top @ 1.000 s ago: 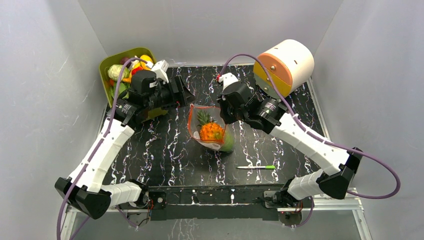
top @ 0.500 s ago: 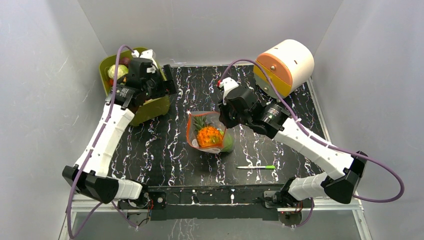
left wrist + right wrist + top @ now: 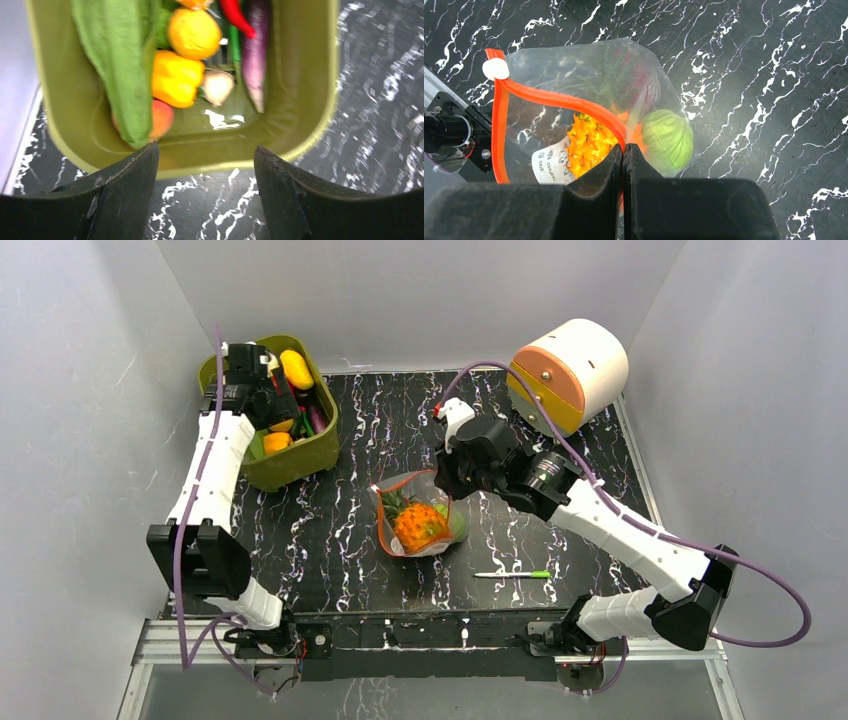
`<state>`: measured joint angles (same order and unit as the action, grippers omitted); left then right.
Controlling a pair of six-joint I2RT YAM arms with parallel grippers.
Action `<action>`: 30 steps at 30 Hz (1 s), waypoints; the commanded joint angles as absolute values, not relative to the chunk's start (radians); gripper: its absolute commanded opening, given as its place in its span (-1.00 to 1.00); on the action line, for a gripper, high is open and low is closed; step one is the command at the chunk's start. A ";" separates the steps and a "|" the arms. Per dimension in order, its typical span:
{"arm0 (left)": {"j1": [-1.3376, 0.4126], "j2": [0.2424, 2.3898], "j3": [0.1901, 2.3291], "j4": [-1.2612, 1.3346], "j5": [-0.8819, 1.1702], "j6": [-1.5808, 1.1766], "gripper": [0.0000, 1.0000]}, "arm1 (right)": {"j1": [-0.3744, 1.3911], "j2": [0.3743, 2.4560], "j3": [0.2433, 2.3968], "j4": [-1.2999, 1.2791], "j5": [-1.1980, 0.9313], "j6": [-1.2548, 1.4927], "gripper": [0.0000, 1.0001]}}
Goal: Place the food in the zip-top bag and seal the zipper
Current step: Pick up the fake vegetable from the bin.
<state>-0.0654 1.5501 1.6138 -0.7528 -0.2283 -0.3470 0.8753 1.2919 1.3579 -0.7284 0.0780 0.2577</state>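
The clear zip-top bag [image 3: 425,495] lies mid-table with an orange pineapple [image 3: 420,525] and a green cabbage [image 3: 669,140] inside. My right gripper [image 3: 624,147] is shut on the bag's red-orange zipper [image 3: 559,101] at the mouth edge; it also shows in the top view [image 3: 445,480]. My left gripper [image 3: 205,155] is open and empty, hovering at the near rim of the green bin [image 3: 300,145], which holds more food: a yellow pepper [image 3: 175,80], an orange fruit [image 3: 194,32], a purple eggplant [image 3: 255,55] and green leaves [image 3: 120,55]. In the top view the left gripper [image 3: 265,405] is over the bin [image 3: 300,465].
A thin green-and-white pen [image 3: 512,574] lies on the table near the front right. A large white and orange cylinder [image 3: 570,370] stands at the back right. Grey walls close in the table on three sides.
My left arm has swung back and left from beside the bag to over the green bin. My right gripper has stayed on the zipper; the bag has slumped lower and shifted slightly.
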 commanded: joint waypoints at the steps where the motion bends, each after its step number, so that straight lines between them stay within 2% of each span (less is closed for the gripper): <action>1: 0.027 1.588 1.652 -0.754 -0.285 -0.313 0.38 | 0.871 1.265 1.344 -0.647 0.071 0.235 -1.00; 6: 0.090 1.678 1.671 -0.753 -0.295 -0.293 0.55 | 0.870 1.270 1.342 -0.637 0.055 0.232 -1.00; 9: 0.115 1.714 1.669 -0.734 -0.305 -0.278 0.57 | 0.870 1.271 1.339 -0.640 0.060 0.229 -1.00; 17: 0.156 1.798 1.703 -0.703 -0.271 -0.255 0.42 | 0.868 1.276 1.336 -0.643 0.068 0.228 -1.00; 25: 0.160 1.860 1.682 -0.690 -0.272 -0.257 0.40 | 0.868 1.274 1.333 -0.640 0.074 0.221 -1.00; 30: 0.161 1.884 1.663 -0.669 -0.262 -0.223 0.09 | 0.868 1.274 1.333 -0.643 0.076 0.219 -1.00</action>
